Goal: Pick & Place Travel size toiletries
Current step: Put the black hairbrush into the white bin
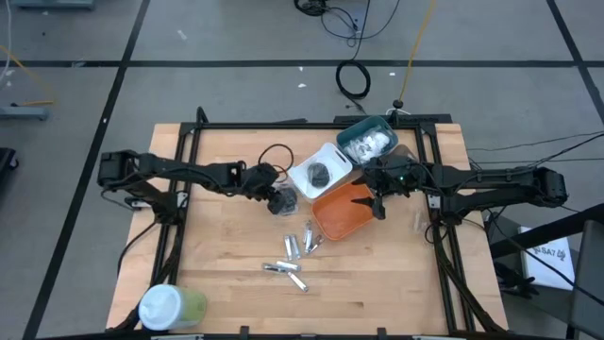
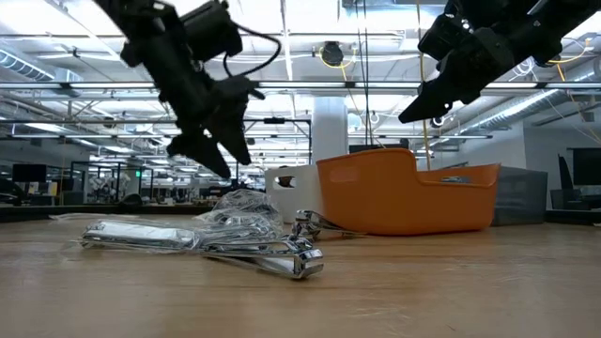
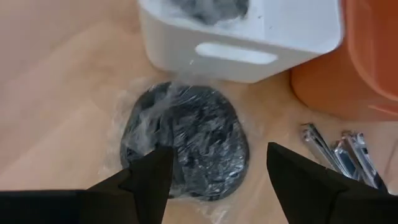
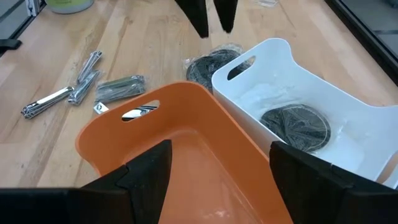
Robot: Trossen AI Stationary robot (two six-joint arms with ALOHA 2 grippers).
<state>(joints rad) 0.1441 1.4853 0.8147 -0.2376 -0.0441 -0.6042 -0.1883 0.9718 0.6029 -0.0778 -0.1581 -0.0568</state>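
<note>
A dark grey round disc (image 3: 186, 134) in clear crinkly wrap lies flat on the table beside the white bin (image 3: 249, 56). My left gripper (image 3: 214, 168) hovers over it, open, one finger on each side and clear of it; the low view shows it (image 2: 221, 160) above the table. A second disc (image 4: 295, 127) lies inside the white bin (image 4: 249, 106). My right gripper (image 4: 221, 162) is open and empty above the orange bin (image 4: 124, 143). Several small silver items (image 1: 294, 250) lie on the table nearer the near edge.
The teal bin (image 1: 351, 132), with white packets (image 1: 370, 144) inside, stands behind the white bin (image 1: 300, 179) and the orange bin (image 1: 335, 222). A large white-and-green cylinder (image 1: 170, 307) stands at the near left corner. Bare wood lies at the near right.
</note>
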